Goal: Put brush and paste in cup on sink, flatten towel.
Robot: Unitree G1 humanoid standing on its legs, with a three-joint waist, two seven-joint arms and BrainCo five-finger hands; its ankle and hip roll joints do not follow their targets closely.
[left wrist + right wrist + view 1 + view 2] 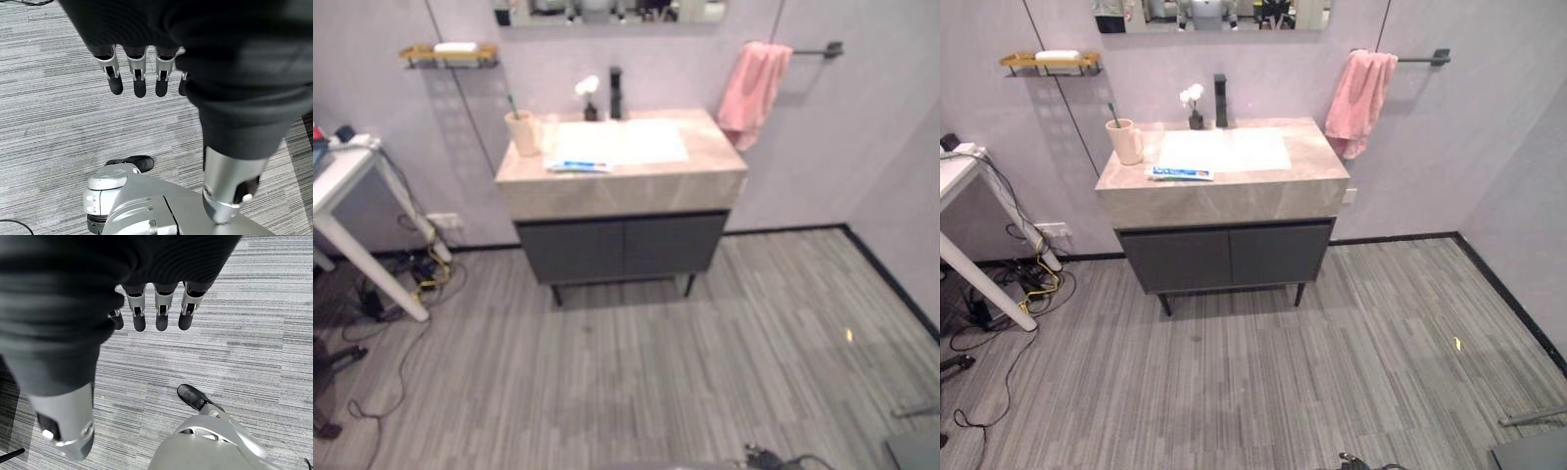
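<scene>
Soft pink cloth towel [1359, 90]; smooth stone-look sink [1312, 157] top; matt grey striped floor [1332, 362]

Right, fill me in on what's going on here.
Nothing is being handled yet. The left hand and right hand hang open over the floor, holding nothing. On the sink a cup stands at the left with a brush already in it, and the paste lies flat on the counter nearby. The pink towel hangs bunched on its bar.
</scene>
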